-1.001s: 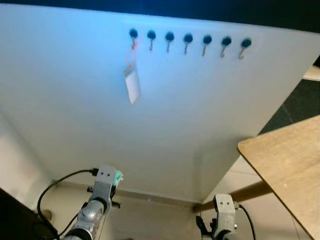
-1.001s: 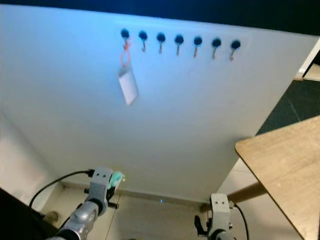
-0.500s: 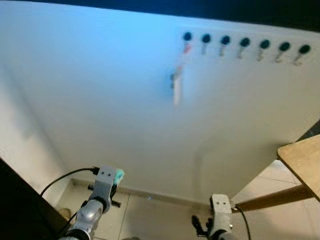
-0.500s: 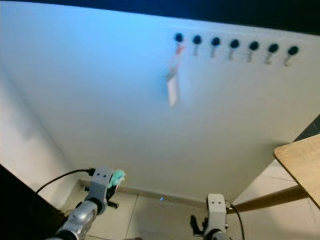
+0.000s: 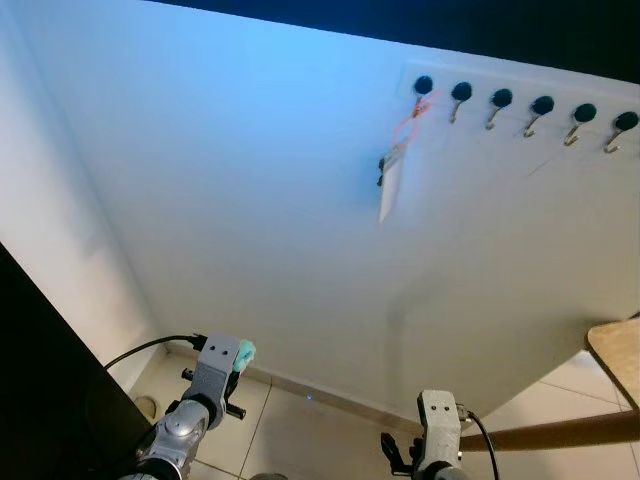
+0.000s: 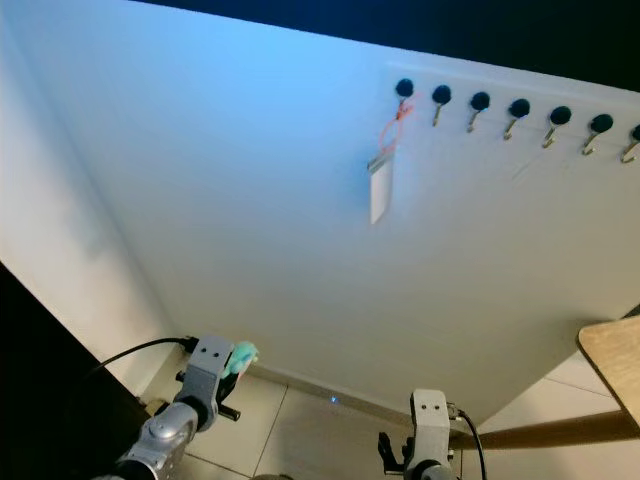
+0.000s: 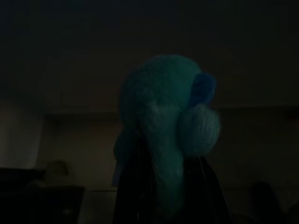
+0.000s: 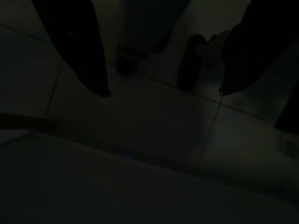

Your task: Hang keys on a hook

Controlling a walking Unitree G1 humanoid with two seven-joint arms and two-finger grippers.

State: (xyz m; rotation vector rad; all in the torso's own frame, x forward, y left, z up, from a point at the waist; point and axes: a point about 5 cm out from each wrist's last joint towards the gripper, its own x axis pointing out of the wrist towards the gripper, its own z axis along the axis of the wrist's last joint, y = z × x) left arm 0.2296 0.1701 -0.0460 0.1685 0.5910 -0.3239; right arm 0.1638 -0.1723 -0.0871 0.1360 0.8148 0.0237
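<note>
Seven hooks line the far wall; the leftmost carries one key tag. Left gripper clamps a teal plush. Right gripper hangs, jaws apart.

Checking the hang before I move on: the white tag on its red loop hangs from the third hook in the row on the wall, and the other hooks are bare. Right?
Not quite. In the left eye view the white tag on its red loop hangs from the leftmost hook of the row, not the third. The other hooks are bare, as you say.
</note>
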